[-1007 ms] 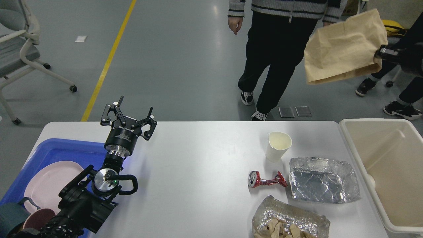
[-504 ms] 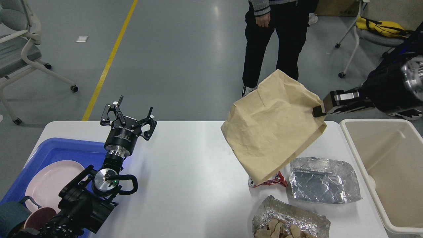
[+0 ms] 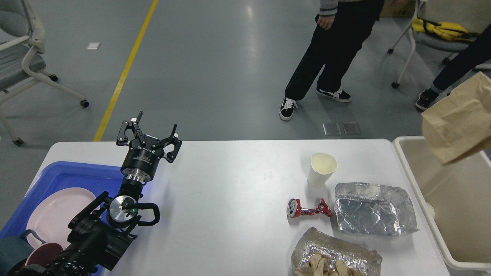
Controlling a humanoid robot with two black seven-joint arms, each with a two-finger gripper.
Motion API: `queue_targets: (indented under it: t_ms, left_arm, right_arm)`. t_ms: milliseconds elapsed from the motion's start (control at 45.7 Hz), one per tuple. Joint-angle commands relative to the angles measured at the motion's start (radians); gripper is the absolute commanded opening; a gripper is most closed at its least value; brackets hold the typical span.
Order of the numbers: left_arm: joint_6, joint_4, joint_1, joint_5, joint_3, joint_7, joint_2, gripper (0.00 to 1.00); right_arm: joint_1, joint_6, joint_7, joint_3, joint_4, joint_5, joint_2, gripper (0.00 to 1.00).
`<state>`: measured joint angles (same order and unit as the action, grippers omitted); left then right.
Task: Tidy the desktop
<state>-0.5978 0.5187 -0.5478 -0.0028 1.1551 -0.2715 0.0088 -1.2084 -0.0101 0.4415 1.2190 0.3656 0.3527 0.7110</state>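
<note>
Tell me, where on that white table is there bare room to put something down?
The desktop is bare across its middle, from the left hand and blue tray over to the paper cup and crushed can. The right end is crowded: cup, can and two foil containers beside the beige bin.

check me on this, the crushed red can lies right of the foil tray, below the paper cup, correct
Not quite: the head view shows the can lying left of the foil tray, not right of it. It does lie below the paper cup.
</note>
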Motion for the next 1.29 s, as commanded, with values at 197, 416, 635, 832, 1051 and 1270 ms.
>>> queue_targets:
  t_ms: [197, 416, 635, 832, 1051, 1270]
  left_arm:
    - [0.001, 0.0, 0.0, 0.0, 0.0, 0.0, 0.0, 0.97]
    - [0.001, 0.0, 0.0, 0.0, 0.0, 0.0, 0.0, 0.97]
    - [0.001, 0.0, 0.0, 0.0, 0.0, 0.0, 0.0, 0.97]
    - [0.0, 0.0, 0.0, 0.0, 0.0, 0.0, 0.0, 0.97]
    - [0.0, 0.0, 0.0, 0.0, 0.0, 0.0, 0.0, 0.97]
    - [0.0, 0.0, 0.0, 0.0, 0.0, 0.0, 0.0, 0.97]
  right_arm:
    - [0.549, -0.255, -0.164, -0.11, -0.266, -0.267, -0.2, 0.0]
    - [0.569, -0.263, -0.196, -0.104, -0.264, -0.256, -0.211, 0.0]
    - [0.561, -0.254, -0.185, -0.111, -0.209, -0.262, -0.199, 1.0]
    - [0.333, -0.249, -0.181, -0.116, 0.017, -0.264, -0.136, 1.0]
    - [-0.149, -0.214, -0.182, -0.087, 0.6, -0.255, 0.015, 1.0]
    - [-0.546, -0.056, -0.181, 0.042, 0.927, -0.164, 0.019, 1.0]
